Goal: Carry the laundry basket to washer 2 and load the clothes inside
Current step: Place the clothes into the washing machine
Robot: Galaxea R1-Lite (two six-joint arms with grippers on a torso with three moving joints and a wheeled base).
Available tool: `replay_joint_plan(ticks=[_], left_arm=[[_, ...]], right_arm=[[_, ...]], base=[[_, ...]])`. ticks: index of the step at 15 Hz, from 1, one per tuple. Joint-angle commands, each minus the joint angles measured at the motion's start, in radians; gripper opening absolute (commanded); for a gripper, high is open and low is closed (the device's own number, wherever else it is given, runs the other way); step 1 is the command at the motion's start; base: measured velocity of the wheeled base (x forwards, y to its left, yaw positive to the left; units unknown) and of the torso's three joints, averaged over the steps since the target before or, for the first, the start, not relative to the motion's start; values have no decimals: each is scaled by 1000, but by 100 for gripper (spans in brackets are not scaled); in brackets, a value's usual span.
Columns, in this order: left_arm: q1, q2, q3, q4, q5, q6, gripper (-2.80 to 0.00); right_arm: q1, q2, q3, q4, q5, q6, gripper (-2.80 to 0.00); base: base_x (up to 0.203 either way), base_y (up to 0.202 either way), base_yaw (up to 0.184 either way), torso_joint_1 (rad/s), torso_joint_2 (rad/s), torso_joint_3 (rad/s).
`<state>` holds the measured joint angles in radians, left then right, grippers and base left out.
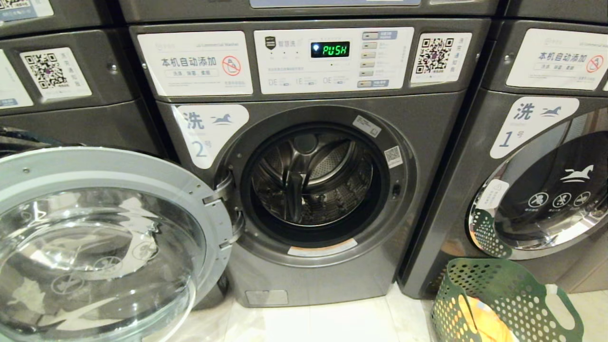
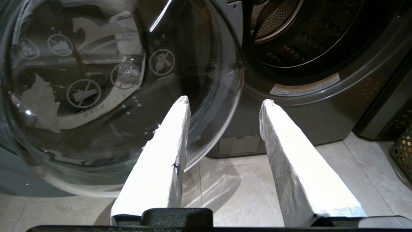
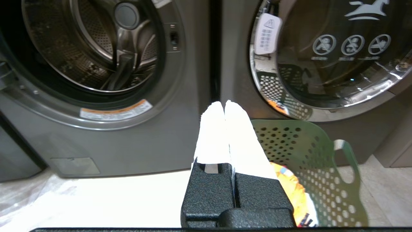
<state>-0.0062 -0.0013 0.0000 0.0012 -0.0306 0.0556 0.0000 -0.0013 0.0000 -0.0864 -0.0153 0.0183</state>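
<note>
I've got the dark green perforated plastic laundry basket (image 1: 503,304) parked on the floor just right of dark grey front-load washer 2 (image 1: 304,190), its round glass door (image 1: 95,247) swung wide for loading, yellow-orange clothes (image 3: 294,190) inside the basket, left gripper (image 2: 225,103) spread and empty, right gripper (image 3: 224,104) pinched closed on nothing.

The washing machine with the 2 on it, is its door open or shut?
Open. Washer 2 has its door swung out to the left, and its drum looks empty.
</note>
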Motion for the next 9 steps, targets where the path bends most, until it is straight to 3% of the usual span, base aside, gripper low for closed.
replay_joint_plan(ticks=[1,9], left_arm=[[0,1,0,0,0,1,-280],[0,1,0,2,1,0,-280]], right_arm=[[0,1,34,-1,0,0,-280],[0,1,34,-1,0,2,-280]], base=[[0,162,-4,-2,2,6],[0,13,0,1,1,0]])
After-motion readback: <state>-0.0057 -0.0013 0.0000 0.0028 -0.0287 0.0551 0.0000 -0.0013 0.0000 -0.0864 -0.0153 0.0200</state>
